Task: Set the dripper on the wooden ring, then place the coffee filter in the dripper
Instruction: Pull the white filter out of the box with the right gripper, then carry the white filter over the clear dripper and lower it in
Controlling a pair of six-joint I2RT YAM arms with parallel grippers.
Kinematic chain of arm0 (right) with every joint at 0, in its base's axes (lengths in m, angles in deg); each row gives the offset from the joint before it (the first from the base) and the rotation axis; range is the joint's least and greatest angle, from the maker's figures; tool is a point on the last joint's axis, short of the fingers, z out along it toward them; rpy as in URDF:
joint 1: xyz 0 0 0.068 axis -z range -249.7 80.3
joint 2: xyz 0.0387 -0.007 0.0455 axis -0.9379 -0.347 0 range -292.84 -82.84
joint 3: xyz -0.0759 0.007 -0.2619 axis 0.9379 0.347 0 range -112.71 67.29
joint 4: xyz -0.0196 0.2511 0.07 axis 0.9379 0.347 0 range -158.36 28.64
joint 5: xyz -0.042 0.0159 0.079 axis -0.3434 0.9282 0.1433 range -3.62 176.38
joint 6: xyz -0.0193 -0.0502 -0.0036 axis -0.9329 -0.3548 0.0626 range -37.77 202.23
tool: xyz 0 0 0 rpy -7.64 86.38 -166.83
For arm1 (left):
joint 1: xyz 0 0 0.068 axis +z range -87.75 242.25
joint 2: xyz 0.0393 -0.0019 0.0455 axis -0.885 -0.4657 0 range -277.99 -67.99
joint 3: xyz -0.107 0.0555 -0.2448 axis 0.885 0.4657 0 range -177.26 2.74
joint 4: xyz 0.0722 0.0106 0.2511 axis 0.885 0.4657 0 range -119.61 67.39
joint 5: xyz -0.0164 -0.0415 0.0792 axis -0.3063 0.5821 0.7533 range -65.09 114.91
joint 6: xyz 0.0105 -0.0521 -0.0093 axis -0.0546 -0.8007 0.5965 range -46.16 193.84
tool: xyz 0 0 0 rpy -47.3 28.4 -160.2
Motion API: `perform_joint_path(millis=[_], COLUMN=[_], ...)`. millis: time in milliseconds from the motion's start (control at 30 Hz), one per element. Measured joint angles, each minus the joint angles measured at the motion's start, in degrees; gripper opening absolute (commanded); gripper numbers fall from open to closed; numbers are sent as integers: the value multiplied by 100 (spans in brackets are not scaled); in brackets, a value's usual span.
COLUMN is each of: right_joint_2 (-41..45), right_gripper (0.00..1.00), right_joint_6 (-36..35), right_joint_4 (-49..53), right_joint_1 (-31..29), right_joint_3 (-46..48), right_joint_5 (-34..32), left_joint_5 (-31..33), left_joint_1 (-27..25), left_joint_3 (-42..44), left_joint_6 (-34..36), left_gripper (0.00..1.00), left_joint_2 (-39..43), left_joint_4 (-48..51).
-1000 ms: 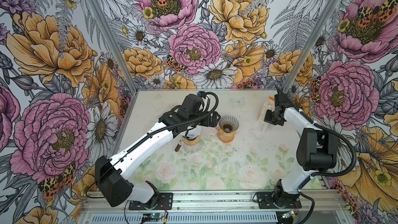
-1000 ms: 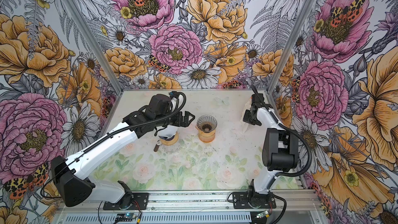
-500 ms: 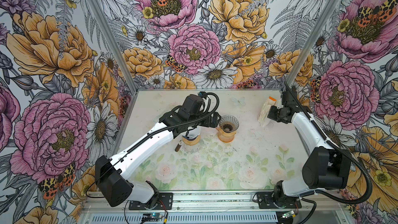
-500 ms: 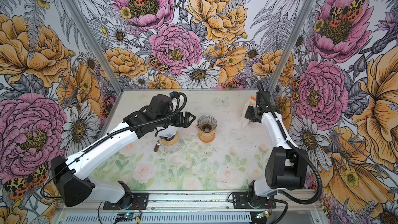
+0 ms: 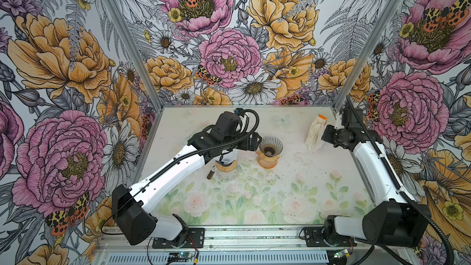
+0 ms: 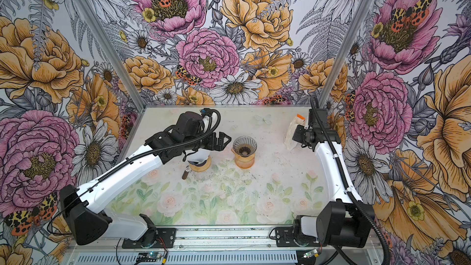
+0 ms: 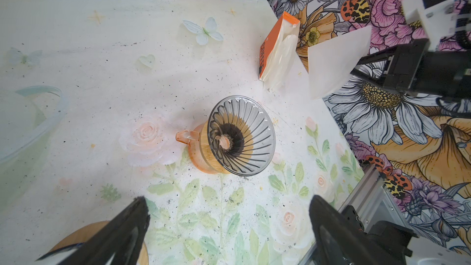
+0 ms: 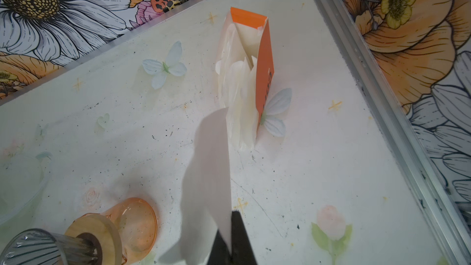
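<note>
A: Where is the filter (image 7: 336, 62)?

B: Off the worktop (image 5: 293, 182). The right jaws are clenched flat on one edge of it, and the sheet hangs in the air at about 2 o'clock on the worktop. It is just on the 3 o'clock side of the pack (image 5: 316, 133). Whether sheet and pack touch cannot be told.

A: And the dripper (image 5: 270, 146)?

B: It is near the middle, a little toward 12 o'clock, seated upright on an orange glass carafe (image 5: 267, 164). Its ribbed cone shows bare down to the dark-stained hole.

A: What stands between the two?

B: The pack itself. It is an upright orange pouch, open at the top, with white sheets fanning out of it. It stands between the right arm (image 5: 369, 159) and the dripper, which lies toward the pack's 8 o'clock. The worktop from pack to dripper shows scattered dark specks (image 5: 300, 160).

A: Is the other arm in the way?

B: It is close. The left arm (image 5: 178, 164) reaches in from 7 o'clock. The left jaws are spread wide, grasping nothing, at the dripper's 9 o'clock, near its rim but apart from it.

A: Anything else around?

B: A second carafe (image 5: 225, 168) with a wooden collar stands under the left wrist, just at 9 o'clock of the first. A small brown cylinder (image 5: 210, 174) lies at its 8 o'clock. The left wrist view also shows a blurred clear bowl (image 7: 25, 123), well apart from the dripper.
</note>
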Motion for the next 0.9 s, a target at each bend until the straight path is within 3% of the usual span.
perform_joint_path(millis=[300, 533, 900], right_joint_2=[205, 70, -949], right_gripper=[0, 0, 0], right_joint_6=[-232, -533, -841], right_joint_4=[678, 1620, 3287], right_joint_1=[-138, -730, -1899], right_joint_3=[-710, -1727, -2997], right_joint_5=[852, 1794, 1943], left_joint_5=[-26, -177, -243], left_joint_1=[13, 17, 17], left_joint_3=[-103, -278, -280], left_joint_6=[61, 168, 205], left_gripper=[99, 99, 99], left_joint_2=[2, 2, 2], left_joint_4=[4, -2, 2])
